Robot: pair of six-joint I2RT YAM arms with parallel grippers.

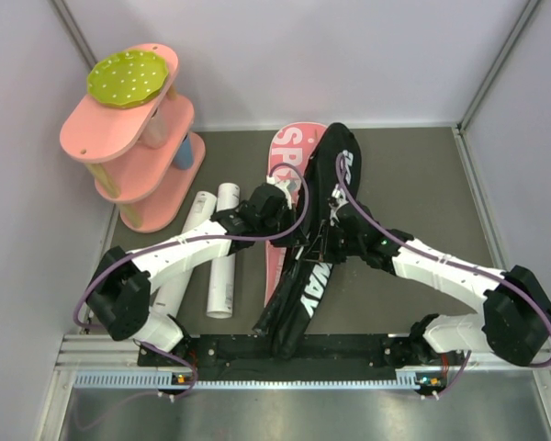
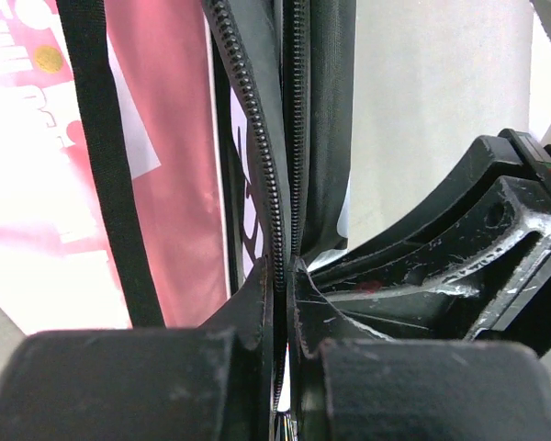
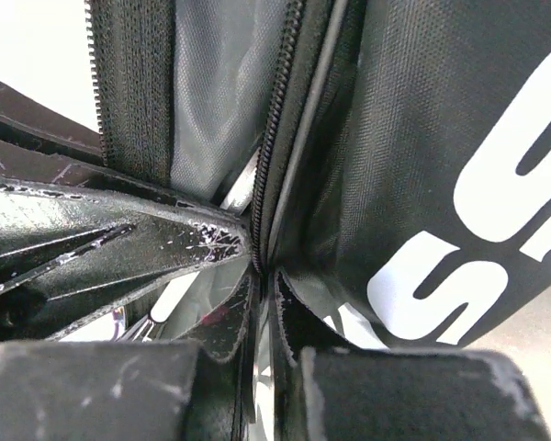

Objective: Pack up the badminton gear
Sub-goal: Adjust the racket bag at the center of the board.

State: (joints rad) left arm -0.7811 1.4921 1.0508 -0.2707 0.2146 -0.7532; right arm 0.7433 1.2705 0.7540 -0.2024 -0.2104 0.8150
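Left gripper [image 2: 282,276] and right gripper [image 3: 262,271] each clamp the unzipped bag [image 1: 303,294], while white tubes [image 1: 222,266] beside the bag (on its left) lie unpacked.

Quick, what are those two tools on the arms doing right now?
Left tool: closed, pinching the bag.
Right tool: closed, pinching the bag too.

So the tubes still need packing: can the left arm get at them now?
Probably not yet: the left gripper is shut on the bag's zip edge. The tubes lie in the open, close beside it.
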